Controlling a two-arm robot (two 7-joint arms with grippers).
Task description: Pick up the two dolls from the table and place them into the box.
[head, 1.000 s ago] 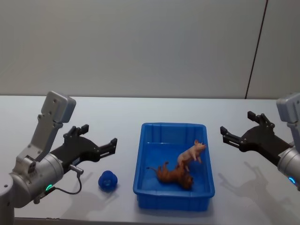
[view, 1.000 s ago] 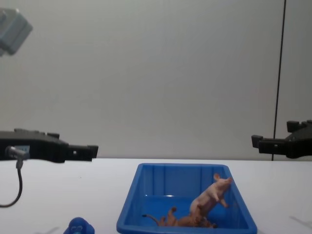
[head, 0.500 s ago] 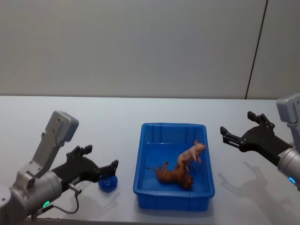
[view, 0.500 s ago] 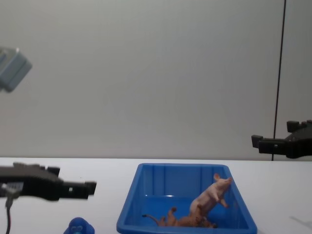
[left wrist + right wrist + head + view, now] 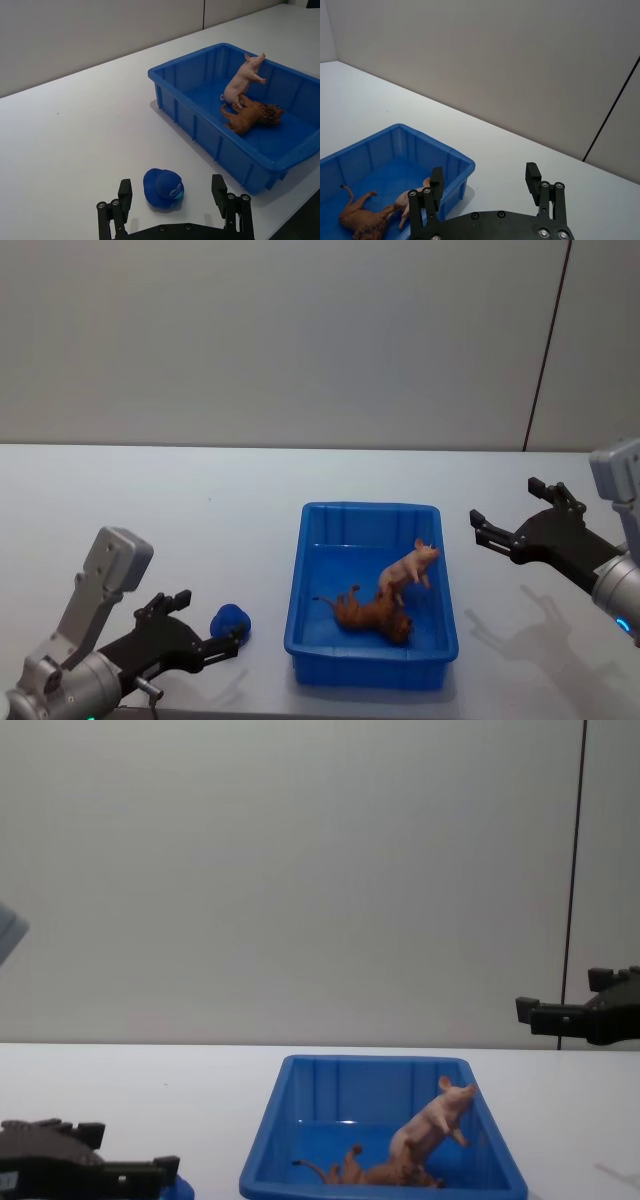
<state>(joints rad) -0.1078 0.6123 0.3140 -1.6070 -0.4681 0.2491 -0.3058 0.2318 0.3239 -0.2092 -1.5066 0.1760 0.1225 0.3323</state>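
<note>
A rounded blue figure lies on the white table, left of the blue box. My left gripper is low over the table and open. In the left wrist view the blue figure sits just ahead of its spread fingers, untouched. Inside the box a pale pink pig leans over a brown four-legged animal. My right gripper hovers open and empty to the right of the box, above the table.
A plain grey wall runs behind the table. The table's near edge lies close in front of the box and the left gripper. Bare tabletop spreads to the left of and behind the box.
My left arm has dropped and drawn back toward the near edge, bringing its open gripper down to table level at the blue figure. The right arm and the toys in the box have not moved.
</note>
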